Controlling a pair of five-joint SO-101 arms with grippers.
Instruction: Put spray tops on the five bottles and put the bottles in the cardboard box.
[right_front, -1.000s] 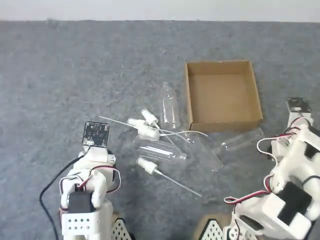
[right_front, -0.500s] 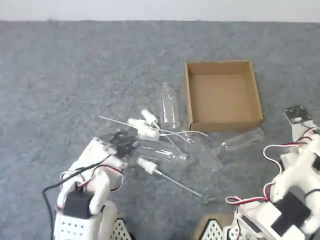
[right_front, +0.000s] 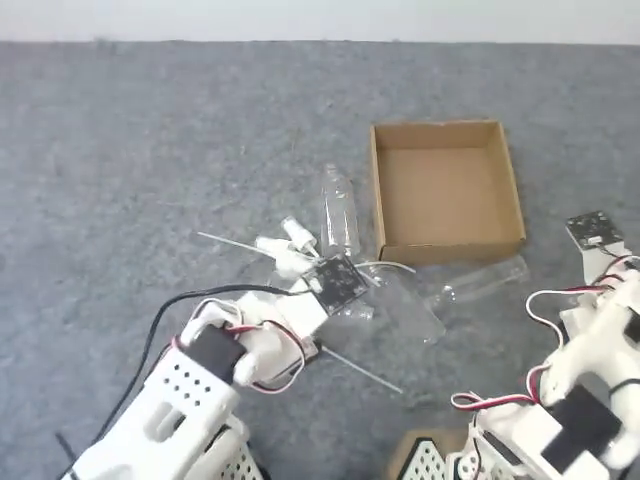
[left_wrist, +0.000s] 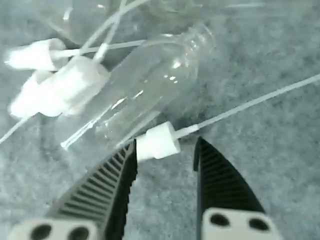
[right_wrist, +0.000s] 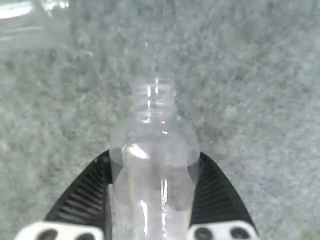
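My left gripper (left_wrist: 165, 146) stands open low over the carpet, with the white cap of a spray top (left_wrist: 157, 141) between its fingertips; the thin tube (left_wrist: 260, 100) trails away from it. A clear open bottle (left_wrist: 145, 85) lies just beyond, beside more spray tops (left_wrist: 55, 85). My right gripper (right_wrist: 154, 161) is shut on a clear bottle (right_wrist: 156, 115) without a top, neck pointing away. In the high view the left arm (right_front: 250, 350) reaches over the pile, where bottles (right_front: 338, 210) (right_front: 410, 305) (right_front: 480, 280) and spray tops (right_front: 285, 250) lie. The cardboard box (right_front: 448, 247) stands behind them, nothing inside.
Grey carpet (right_front: 120, 150) covers the table, with free room at the left and back. The right arm (right_front: 590, 340) sits at the front right, near the box's corner. Thin tubes (right_front: 360, 368) stick out from the pile toward the front.
The left arm has swung from the front left to the right and forward over the pile, opening its gripper around a spray top. The right arm shifted a little.
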